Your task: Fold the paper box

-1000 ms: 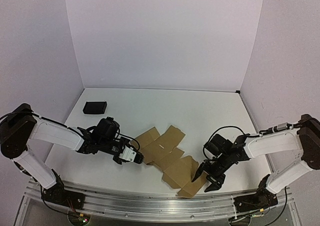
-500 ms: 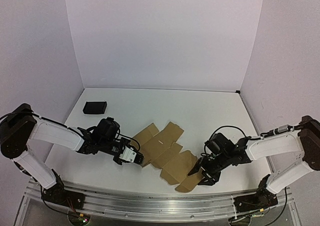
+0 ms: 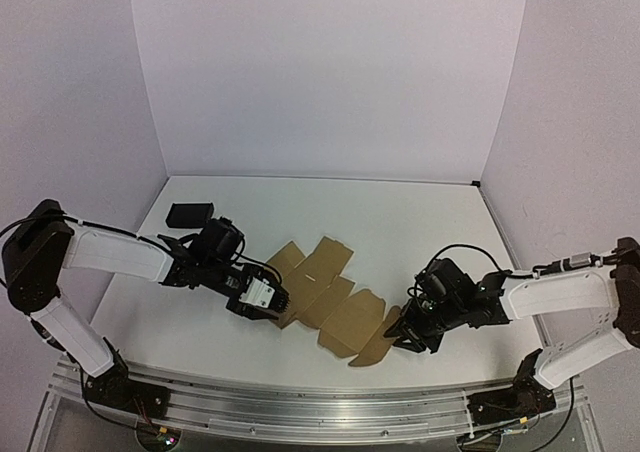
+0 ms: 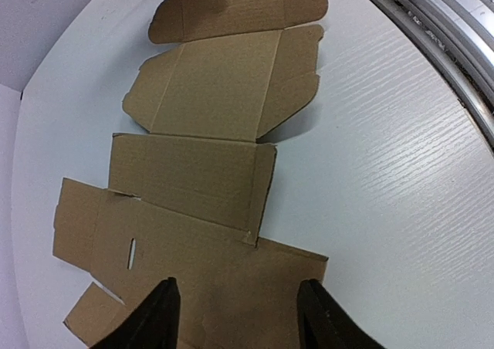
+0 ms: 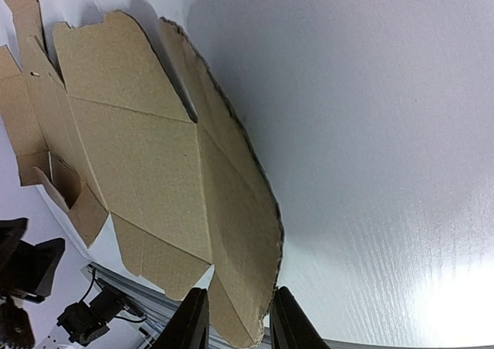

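Top external view: we see the paper box point(image 3: 330, 297) as a flat, die-cut sheet on the table point(image 3: 420, 222), lying between the two arms near the front edge.
Black block point(image 3: 189, 214): far left, well apart from the sheet; we judge it has no part in the job.
Left claw point(image 3: 272, 303): spread wide at the sheet's left end. On the left wrist view its fingers point(image 4: 158, 318) stand to either side over the nearest panel; we cannot tell whether they touch it.
Sheet: unfolded, creases showing, every panel flat except the right end and some at the left end.
Rounded flap point(image 5: 239, 210): tilted up off the table, casting a shadow.
Right claw point(image 3: 401, 334): jaws close together with the flap's tip between them; we cannot tell whether they pinch it.
Step in hand: we judge this to be the first fold, at the right end.
Next move: it calls for a firm hold on the flap, turning it along its crease while the left end is held down.
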Controlling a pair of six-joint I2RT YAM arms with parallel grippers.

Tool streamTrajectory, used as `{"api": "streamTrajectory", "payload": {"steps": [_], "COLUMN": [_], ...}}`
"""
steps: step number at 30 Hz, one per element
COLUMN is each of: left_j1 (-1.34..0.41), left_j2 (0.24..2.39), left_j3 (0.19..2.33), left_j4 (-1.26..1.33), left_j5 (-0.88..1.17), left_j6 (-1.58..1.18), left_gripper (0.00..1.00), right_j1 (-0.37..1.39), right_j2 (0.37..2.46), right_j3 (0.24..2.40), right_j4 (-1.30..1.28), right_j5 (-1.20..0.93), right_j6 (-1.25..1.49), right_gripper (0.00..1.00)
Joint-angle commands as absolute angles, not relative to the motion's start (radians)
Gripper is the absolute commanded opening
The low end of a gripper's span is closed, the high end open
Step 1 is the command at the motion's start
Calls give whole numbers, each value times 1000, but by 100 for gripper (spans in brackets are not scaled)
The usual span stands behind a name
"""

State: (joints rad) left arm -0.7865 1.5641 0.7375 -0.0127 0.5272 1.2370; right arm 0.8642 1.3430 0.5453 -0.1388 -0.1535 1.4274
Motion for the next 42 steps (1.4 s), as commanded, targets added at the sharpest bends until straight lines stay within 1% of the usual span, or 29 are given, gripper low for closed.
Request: {"api": "streamTrajectory", "payload": {"steps": [1, 5, 6, 10, 12, 14, 15, 22, 30, 32, 33, 35, 37, 38, 42], "left_j1": [-752, -718, -709, -699, -694, -687, -686, -684, -681, -683, -690, -712, -762, -788, -849], "left_j2": [1561, 1580, 1600, 1651, 1658, 1668, 1671, 1714, 1719, 1720, 1720, 1722, 1715, 1704, 1667], "left_j3": [849, 900, 926, 981, 978, 980, 983, 1006, 1030, 1061, 1091, 1158, 1166, 1137, 990], "left_j4": [-299, -416, -462, -578, -573, -551, -534, -480, -495, -532, -558, -593, -550, -487, -232], "left_j5": [628, 671, 677, 643, 619, 601, 589, 561, 556, 577, 618, 695, 721, 709, 629], "left_j6": [1332, 1384, 1405, 1484, 1495, 1493, 1483, 1431, 1432, 1439, 1416, 1341, 1234, 1181, 1154], "left_gripper": [62, 82, 85, 93, 98, 99, 100, 100, 100, 100, 100, 100, 99, 99, 82], "right_j1": [865, 866, 866, 865, 866, 866, 865, 864, 863, 863, 863, 863, 863, 863, 863], "right_j2": [1369, 1382, 1388, 1406, 1409, 1410, 1410, 1376, 1382, 1388, 1390, 1396, 1401, 1404, 1406], "right_j3": [610, 617, 610, 600, 620, 648, 664, 714, 825, 857, 866, 881, 888, 894, 912], "right_j4": [-113, -114, -114, -115, -118, -133, -146, -206, -362, -395, -400, -406, -406, -405, -407], "right_j5": [-112, -88, -82, -76, -78, -79, -79, -46, -43, -43, -44, -46, -53, -57, -67], "right_j6": [1387, 1397, 1411, 1421, 1398, 1370, 1355, 1316, 1233, 1210, 1207, 1216, 1231, 1240, 1256], "right_gripper": [28, 24, 21, 11, 7, 3, 0, 0, 0, 0, 0, 0, 0, 0, 0]}}
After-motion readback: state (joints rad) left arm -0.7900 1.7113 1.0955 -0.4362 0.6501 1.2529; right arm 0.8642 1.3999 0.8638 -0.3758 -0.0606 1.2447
